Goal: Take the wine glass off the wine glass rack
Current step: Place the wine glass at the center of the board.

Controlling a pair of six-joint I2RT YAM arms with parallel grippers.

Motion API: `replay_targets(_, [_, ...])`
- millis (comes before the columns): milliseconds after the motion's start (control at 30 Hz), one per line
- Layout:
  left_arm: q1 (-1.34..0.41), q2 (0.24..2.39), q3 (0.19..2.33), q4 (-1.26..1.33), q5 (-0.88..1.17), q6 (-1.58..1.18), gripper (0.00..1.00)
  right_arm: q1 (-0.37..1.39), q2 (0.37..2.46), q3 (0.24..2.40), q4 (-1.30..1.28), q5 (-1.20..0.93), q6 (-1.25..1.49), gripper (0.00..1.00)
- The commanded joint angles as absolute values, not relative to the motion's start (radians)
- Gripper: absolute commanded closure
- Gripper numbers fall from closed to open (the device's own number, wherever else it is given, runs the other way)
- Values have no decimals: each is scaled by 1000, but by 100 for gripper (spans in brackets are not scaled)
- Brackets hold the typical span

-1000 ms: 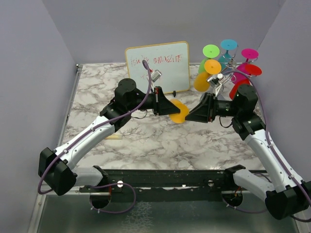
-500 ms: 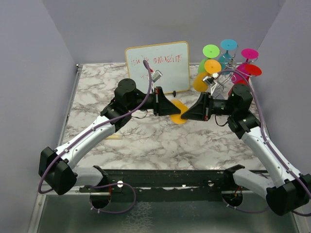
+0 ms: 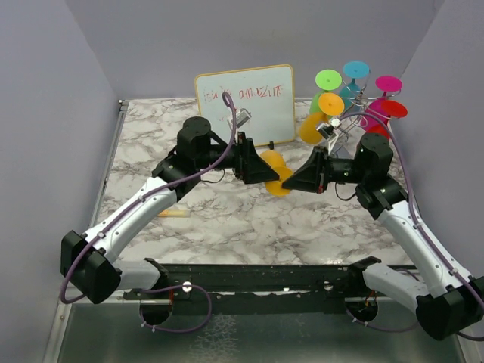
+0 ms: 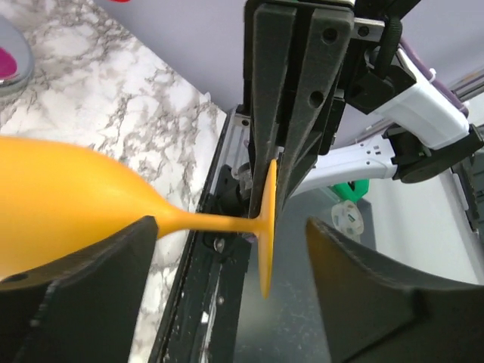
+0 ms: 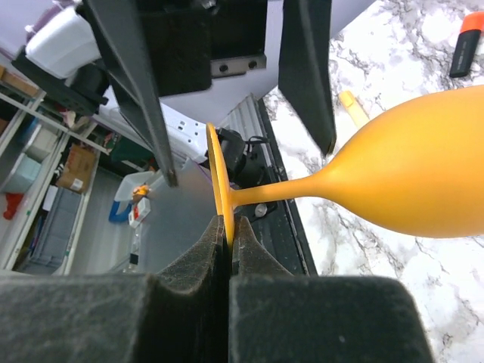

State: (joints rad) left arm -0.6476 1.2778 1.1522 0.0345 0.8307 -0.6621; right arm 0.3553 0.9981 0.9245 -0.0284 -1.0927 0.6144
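- Both arms reach towards each other over the middle of the desk point(image 3: 144, 144) and have barely moved since a second ago.
- Between them hangs the orange wine glass point(image 3: 277, 175), off the desk and lying roughly on its side, with its bowl towards the far side and its foot towards the near side.
- From the right wrist view, the right fingers point(image 5: 197, 265) are pinched tight on the rim of the glass's round foot, with the disc edge-on between the pads.
- From the left wrist view, the left fingers point(image 4: 98, 287) are spread wide, one on each side of the glass's foot, and neither touches the glass.
- At the far right of the desk, well apart from the held glass, stands the wine glass rack point(image 3: 362, 100).
- On the rack hang other coloured glasses, among them a green glass point(image 3: 328, 79), a cyan glass point(image 3: 355, 69), a magenta glass point(image 3: 388, 83) and a red glass point(image 3: 387, 110).
- Propped upright at the far side, left of the rack, is a whiteboard point(image 3: 246, 102) with red scribbles on it.
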Motion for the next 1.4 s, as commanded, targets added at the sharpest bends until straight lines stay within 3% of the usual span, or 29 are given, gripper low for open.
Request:
replay_targets(0, [-546, 1250, 1212, -134, 898, -553, 11, 389, 975, 948, -180, -1034, 432, 99])
replay_targets(100, [-430, 1228, 1215, -220, 897, -500, 1, 415, 955, 965, -287, -950, 316, 99])
replay_targets(400, [-347, 1257, 1210, -249, 949, -488, 1, 505, 804, 816, -187, -817, 58, 99])
replay_targets(733, [-345, 1279, 1234, -234, 1000, -487, 1, 519, 839, 820, -291, -1078, -417, 99])
replay_targets(1000, [-344, 1308, 1272, -227, 984, -487, 1, 520, 851, 825, -465, -1018, -767, 99])
replay_targets(1367, [-388, 1421, 1375, -229, 1167, -405, 1, 520, 809, 727, -395, -1116, -935, 99])
